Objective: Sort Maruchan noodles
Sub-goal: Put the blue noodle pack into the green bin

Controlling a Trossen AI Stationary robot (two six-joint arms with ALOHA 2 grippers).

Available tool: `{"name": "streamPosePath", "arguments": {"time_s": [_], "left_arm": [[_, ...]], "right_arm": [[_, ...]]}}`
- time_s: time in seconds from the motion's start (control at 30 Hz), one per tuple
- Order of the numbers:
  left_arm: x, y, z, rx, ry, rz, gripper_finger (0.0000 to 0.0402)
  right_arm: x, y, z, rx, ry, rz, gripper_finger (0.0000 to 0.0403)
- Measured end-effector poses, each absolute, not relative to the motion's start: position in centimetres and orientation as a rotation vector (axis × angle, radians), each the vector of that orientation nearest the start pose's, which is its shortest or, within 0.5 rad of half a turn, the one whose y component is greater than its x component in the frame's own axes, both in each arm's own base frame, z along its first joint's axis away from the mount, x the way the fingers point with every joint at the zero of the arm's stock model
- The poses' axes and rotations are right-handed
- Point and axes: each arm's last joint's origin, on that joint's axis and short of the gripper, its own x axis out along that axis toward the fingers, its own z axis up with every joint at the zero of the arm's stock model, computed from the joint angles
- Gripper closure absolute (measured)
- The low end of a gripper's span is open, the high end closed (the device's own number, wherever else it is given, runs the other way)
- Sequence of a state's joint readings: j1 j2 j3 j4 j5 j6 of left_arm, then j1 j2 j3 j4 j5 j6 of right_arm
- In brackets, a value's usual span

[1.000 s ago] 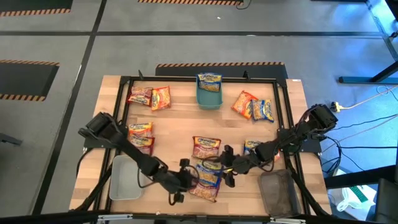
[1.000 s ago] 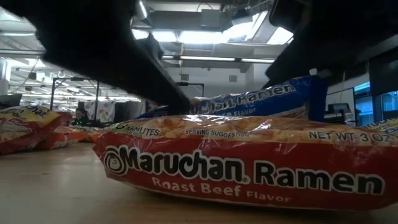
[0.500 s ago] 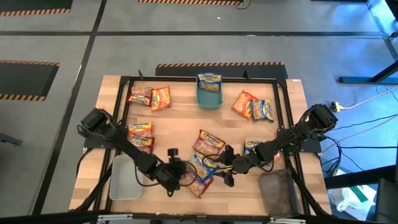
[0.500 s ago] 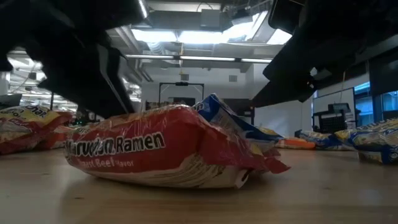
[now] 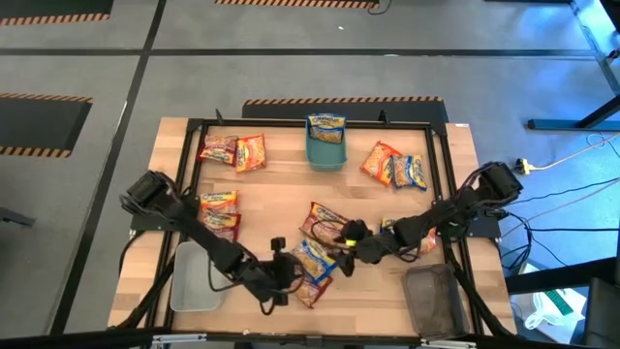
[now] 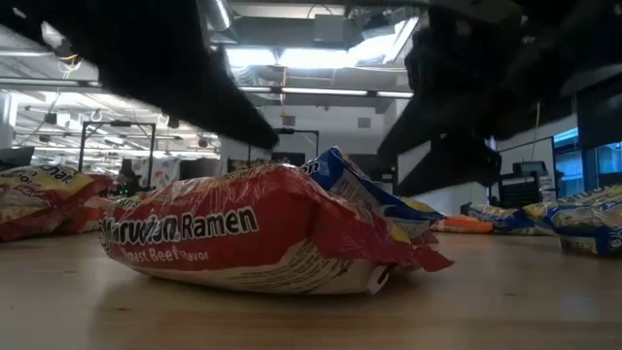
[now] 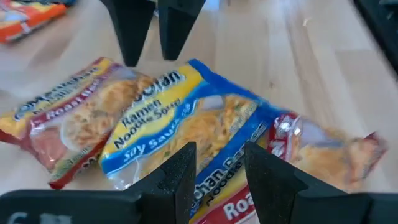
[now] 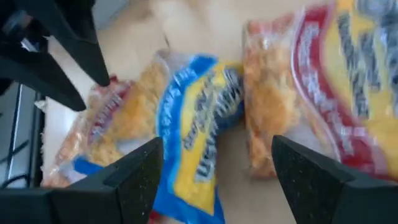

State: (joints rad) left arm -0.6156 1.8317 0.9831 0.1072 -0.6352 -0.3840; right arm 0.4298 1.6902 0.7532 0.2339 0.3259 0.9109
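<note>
Centre pile has been shoved in the last second: the blue soy-sauce packet point(image 5: 315, 260) and the roast-beef packet point(image 5: 311, 289) under it were lying square to the counter point(image 5: 271, 184), now they are sitting skewed and slid toward the left arm point(image 5: 208, 242). In the low view the roast-beef packet is showing its long side at a slight angle. The second roast-beef packet point(image 5: 320, 221) has been turned too, and is touching the blue one's far edge.

Right arm point(image 5: 426, 225) has been coming down a little over the pile. Right jaws are standing wide open over the blue packet and holding nothing. Left jaws are hanging just over the near end of the stack, part open with a clear gap and nothing between them.

So the stack is being nudged rather than picked. The blue packet is lying half on top of the red one, so no clean single-packet grab is showing yet. Likely next need is separating these two before either goes anywhere.

The rest is sitting unsorted: one blue packet in the teal tray point(image 5: 326, 155) at the far edge, mixed pairs at far left point(image 5: 235, 150), mid left point(image 5: 219, 211) and far right point(image 5: 395, 166), and one more point(image 5: 402, 231) under the right arm. Grey tray point(image 5: 194, 278) and dark tray point(image 5: 434, 299) are looking bare.
</note>
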Motion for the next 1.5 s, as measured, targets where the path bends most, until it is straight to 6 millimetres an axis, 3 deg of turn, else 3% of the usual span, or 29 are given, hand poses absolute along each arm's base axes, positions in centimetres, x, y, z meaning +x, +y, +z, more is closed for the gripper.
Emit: {"name": "streamPosePath", "arguments": {"time_s": [0.43,0.73,0.87,1.27,1.5], "left_arm": [[31.6,-19.2,11.5,0.072,0.675,0.114,0.0273],[31.6,-19.3,11.1,0.079,0.679,0.116,0.0273],[31.6,-19.3,11.0,0.084,0.678,0.114,0.0273],[31.8,-19.4,11.3,0.092,0.652,0.092,0.0273],[30.2,-19.5,14.9,0.122,0.658,0.043,0.0273]], "right_arm": [[30.6,12.4,11.4,0.778,0.664,-0.19,0.012],[31.4,12.6,10.6,0.863,0.628,-0.135,0.0131],[31.4,12.6,10.6,0.864,0.627,-0.131,0.0177],[31.5,12.7,10.7,0.782,0.624,-0.078,0.0385],[31.4,12.7,11.4,0.691,0.607,-0.039,0.0394]]}}
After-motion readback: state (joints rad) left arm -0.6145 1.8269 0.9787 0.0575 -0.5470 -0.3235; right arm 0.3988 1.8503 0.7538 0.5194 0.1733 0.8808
